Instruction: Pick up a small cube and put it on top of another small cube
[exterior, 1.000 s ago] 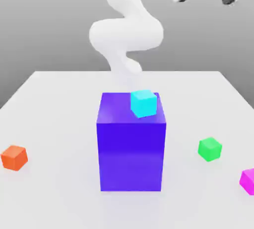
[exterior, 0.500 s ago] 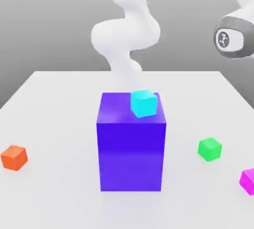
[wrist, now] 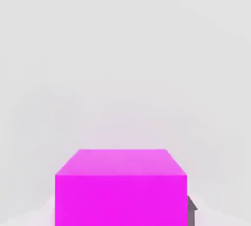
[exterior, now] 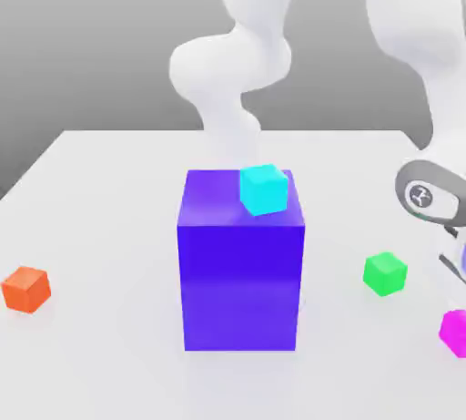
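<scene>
A magenta small cube (exterior: 453, 332) rests on the white table at the exterior view's right edge. My arm's wrist (exterior: 423, 196) has come down just above it. In the hand view the magenta cube (wrist: 121, 190) sits below the open jaws of my gripper (wrist: 122, 216), and a dark fingertip (wrist: 190, 206) shows beside it; the gripper is not yet shut on it. A green small cube (exterior: 385, 273) lies close by on the table. Far across at the exterior view's left sits an orange small cube (exterior: 25, 288). A cyan small cube (exterior: 264, 189) sits on top of the big purple block (exterior: 240, 272).
The tall purple block stands mid-table, between the orange cube and the two cubes on the exterior view's right. The white table (exterior: 100, 227) stretches well back behind the magenta cube at the frame's right edge. The arm's base column (exterior: 227, 72) rises behind the purple block.
The hand dropped from high up on the exterior view's right down to the magenta cube. Its jaws have stayed open, not yet shut on that cube. No cube has shifted.
</scene>
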Tool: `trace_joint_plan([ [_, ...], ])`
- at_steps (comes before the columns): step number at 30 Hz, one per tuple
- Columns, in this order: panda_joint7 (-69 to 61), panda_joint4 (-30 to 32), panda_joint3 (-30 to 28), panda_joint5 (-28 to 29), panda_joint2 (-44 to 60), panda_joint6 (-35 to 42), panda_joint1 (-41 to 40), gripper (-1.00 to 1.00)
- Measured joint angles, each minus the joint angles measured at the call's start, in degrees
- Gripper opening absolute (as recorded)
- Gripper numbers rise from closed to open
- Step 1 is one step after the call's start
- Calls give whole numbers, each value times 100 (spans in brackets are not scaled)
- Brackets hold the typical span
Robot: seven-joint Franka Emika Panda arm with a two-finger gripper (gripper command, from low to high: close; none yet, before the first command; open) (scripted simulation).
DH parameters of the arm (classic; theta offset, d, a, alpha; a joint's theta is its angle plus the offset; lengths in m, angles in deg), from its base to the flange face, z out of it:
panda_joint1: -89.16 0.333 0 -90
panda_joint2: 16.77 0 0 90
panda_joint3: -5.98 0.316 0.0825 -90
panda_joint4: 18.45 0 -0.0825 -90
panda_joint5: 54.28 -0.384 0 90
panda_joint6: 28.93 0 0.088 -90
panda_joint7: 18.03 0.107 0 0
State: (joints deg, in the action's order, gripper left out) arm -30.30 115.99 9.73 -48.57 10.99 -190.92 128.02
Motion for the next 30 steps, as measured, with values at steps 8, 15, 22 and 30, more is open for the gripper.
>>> trace_joint_plan([
  [8, -610, 602, 332, -358, -1362, 783, -201, -100],
  [15, -2262, 1971, 699, -949, -2779, 838, -135, -100],
  [22, -3224, 3024, 725, -971, -3564, 522, 73, -100],
  [30, -2797, 3009, 614, -309, -2466, -547, 13, 100],
])
